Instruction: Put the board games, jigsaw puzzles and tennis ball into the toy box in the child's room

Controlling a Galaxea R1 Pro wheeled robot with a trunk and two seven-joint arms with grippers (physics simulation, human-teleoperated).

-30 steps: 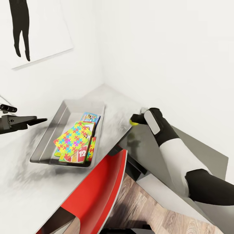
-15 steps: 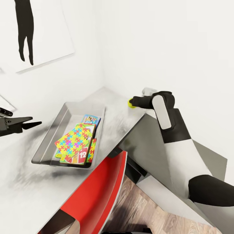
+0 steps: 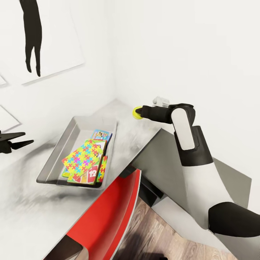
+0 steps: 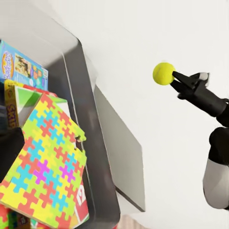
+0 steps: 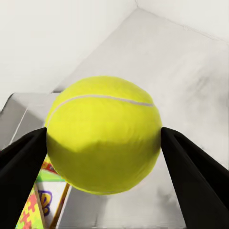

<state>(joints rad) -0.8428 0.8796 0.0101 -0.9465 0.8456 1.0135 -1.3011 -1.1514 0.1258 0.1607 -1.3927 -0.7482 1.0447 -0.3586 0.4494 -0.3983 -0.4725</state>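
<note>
Holding tennis ball [image 3: 137,112] in right gripper [image 3: 139,112] above table [image 3: 124,119]; if released short of toy box [image 3: 77,124], could roll off.

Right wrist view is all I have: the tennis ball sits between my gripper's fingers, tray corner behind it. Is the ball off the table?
Observer: Yes. In the head view the right gripper holds the tennis ball in the air above the table, to the right of the toy box.
Operator: What's in the box already?
Observer: A jigsaw puzzle lies on top of a game box marked 12, with a small blue game box at the far end.
Operator: Is the left arm in my way?
Observer: No. The left gripper is on the box's other side.
</note>
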